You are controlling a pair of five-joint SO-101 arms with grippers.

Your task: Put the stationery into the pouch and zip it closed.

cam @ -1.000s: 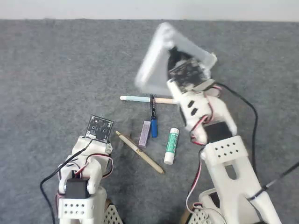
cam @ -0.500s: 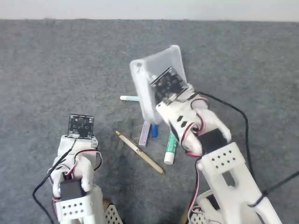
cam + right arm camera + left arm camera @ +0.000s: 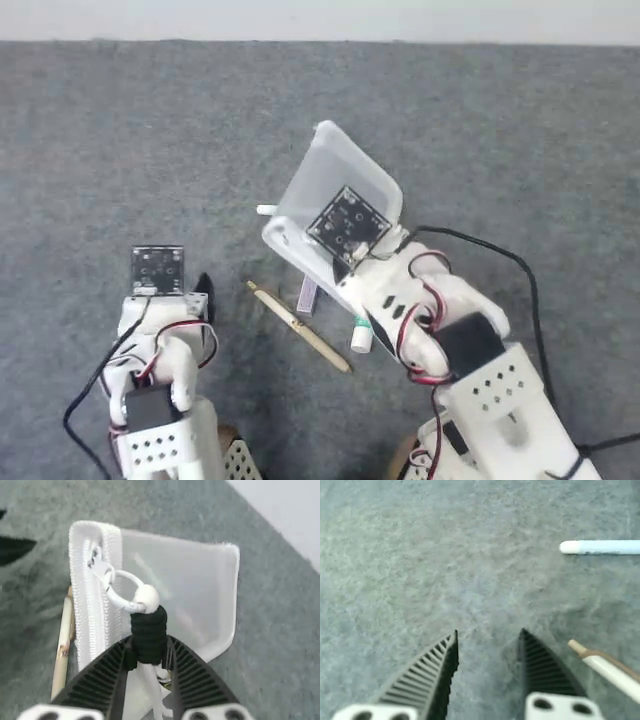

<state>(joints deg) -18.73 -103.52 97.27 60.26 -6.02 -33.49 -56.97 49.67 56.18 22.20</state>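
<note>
My right gripper [image 3: 148,647] is shut on the black-wrapped zipper pull [image 3: 148,630] of the translucent white pouch [image 3: 195,580]. In the high view the pouch [image 3: 335,180] hangs tilted above the stationery and hides part of it. A beige pen [image 3: 300,327] lies on the mat, with a purple eraser [image 3: 307,297] and a white glue stick end [image 3: 361,338] peeking out beside it. A light blue pen [image 3: 600,547] lies farther off. My left gripper [image 3: 488,640] is open just above bare mat, left of the beige pen's tip [image 3: 577,647].
A grey felt mat [image 3: 120,150] covers the table, with a pale wall strip along the far edge. The right arm's cable [image 3: 520,270] loops to the right. Open mat lies to the left and far side.
The right arm swung the pouch down and left, from the far side to over the stationery. The left arm shifted left and opened its gripper.
</note>
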